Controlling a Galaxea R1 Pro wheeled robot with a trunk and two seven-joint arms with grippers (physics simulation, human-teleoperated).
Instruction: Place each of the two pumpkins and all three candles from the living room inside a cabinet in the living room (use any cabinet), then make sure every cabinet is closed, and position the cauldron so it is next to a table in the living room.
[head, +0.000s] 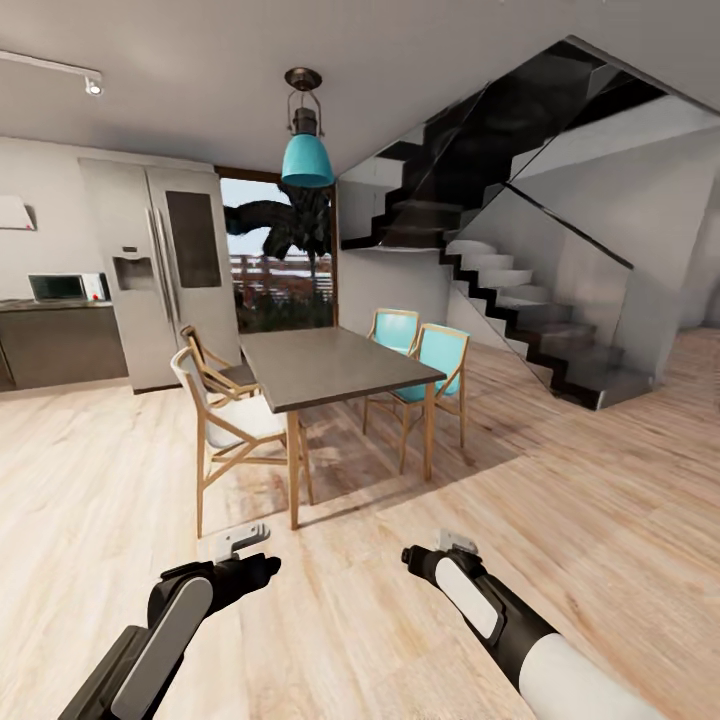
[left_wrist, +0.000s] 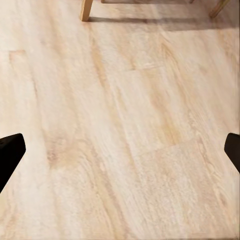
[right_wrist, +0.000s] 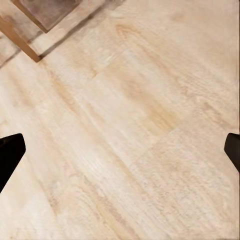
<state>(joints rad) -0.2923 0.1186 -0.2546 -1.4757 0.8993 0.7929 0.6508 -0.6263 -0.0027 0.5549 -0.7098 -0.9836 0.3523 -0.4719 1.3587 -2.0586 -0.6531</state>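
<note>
From the head camera I see both arms held out low over the pale wood floor (head: 560, 480). My left gripper (head: 238, 541) and right gripper (head: 452, 545) hang above bare planks, touching nothing; from this angle I cannot tell how wide either stands. Ahead is a dining table (head: 335, 365) with a dark top on wooden legs, not the low grey one I need. I count four chairs around it: one white-cushioned chair and one dark-seated chair at its left edge and two teal chairs (head: 435, 365) at its far right edge. One teal pendant lamp (head: 306, 150) hangs above. A steel fridge (head: 165, 270) stands at the back left beside a dark counter (head: 60, 345) carrying a microwave (head: 58, 288). One dark staircase (head: 520, 300) climbs at the right. No writing is readable. No pumpkins, candles, cabinet or cauldron here.

In the left wrist view the two black fingertips (left_wrist: 11, 152) sit at opposite edges, spread wide, empty, floor between them. Wooden legs (left_wrist: 87, 10) stand beyond.

In the right wrist view the fingertips (right_wrist: 10, 150) are equally far apart, holding nothing, with a wooden leg (right_wrist: 22, 40) beyond.
</note>
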